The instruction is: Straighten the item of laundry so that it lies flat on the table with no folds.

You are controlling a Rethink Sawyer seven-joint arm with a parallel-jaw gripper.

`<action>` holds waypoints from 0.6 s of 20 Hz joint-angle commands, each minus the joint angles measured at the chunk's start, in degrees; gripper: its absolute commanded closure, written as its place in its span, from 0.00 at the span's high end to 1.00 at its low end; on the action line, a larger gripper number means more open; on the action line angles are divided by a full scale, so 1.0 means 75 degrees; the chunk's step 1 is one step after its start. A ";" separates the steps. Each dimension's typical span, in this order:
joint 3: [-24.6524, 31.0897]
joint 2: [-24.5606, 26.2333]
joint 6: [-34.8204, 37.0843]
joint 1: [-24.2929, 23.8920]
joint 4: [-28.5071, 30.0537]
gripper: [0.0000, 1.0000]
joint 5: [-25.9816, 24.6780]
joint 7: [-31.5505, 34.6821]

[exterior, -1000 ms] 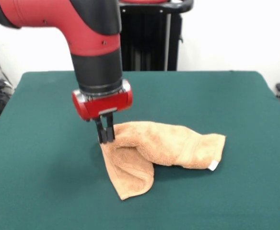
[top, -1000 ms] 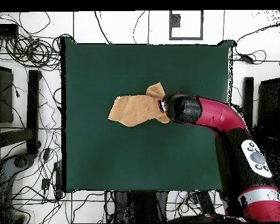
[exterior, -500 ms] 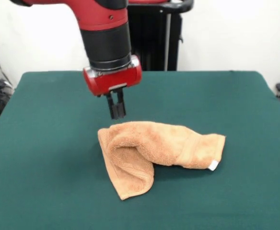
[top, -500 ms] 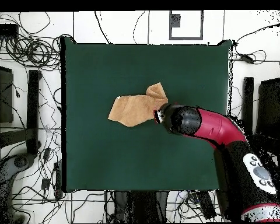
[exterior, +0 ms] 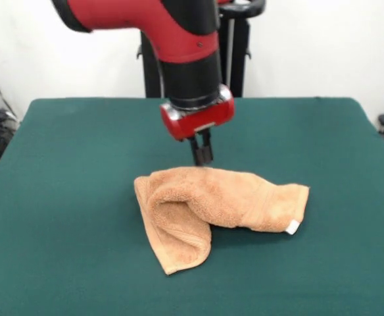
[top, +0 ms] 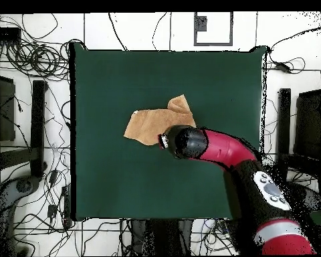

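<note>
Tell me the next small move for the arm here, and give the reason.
Probably lower the gripper onto the towel's far edge just below it and pinch. The jaws look shut and hold nothing, above the cloth, while the towel lies folded over itself on the table.

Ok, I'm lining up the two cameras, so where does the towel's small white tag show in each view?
Front view: the white tag hangs at the lower right corner of the towel, right of picture centre.
Overhead view: the tag is likely the small white speck at the towel's left end; the towel lies just left of centre.
Shared landmark: the gripper, which hovers at the towel's edge in both views.
</note>
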 commanded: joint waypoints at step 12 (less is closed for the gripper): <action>-0.0150 0.1475 0.1382 0.0857 -0.2316 0.00 0.0889 0.1520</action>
